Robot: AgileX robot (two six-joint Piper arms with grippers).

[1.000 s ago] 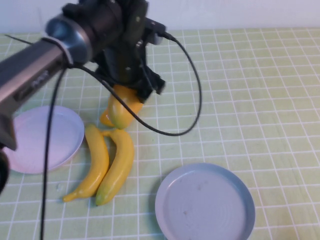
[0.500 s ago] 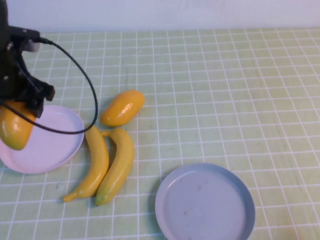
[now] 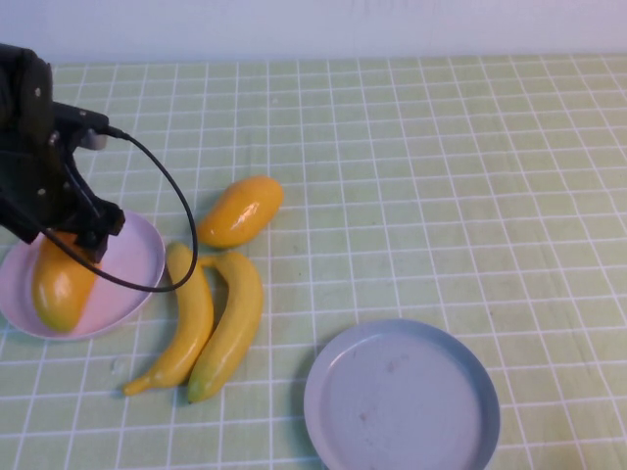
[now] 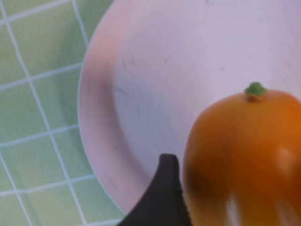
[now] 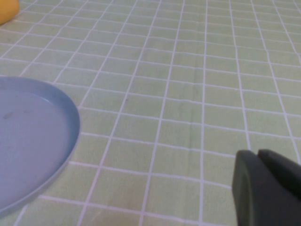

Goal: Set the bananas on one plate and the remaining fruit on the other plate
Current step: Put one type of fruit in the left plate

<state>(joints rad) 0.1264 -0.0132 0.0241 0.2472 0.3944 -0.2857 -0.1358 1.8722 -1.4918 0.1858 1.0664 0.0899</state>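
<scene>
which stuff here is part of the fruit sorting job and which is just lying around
Part of the job:
- two bananas, on the table between the plates
- yellow-orange fruit, on the table
- orange fruit, on the pink plate
- grey-blue plate, bare
- left tool, over the pink plate
- right tool, shut, parked beside the grey-blue plate

Just lying about:
- checked green mat

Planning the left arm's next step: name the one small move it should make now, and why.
Probably lift the left gripper straight up off the pink plate. The orange-red mango already lies on that plate with the fingers spread around it, while the yellow mango still waits on the table. The right gripper sits shut, parked beside the grey-blue plate.
</scene>
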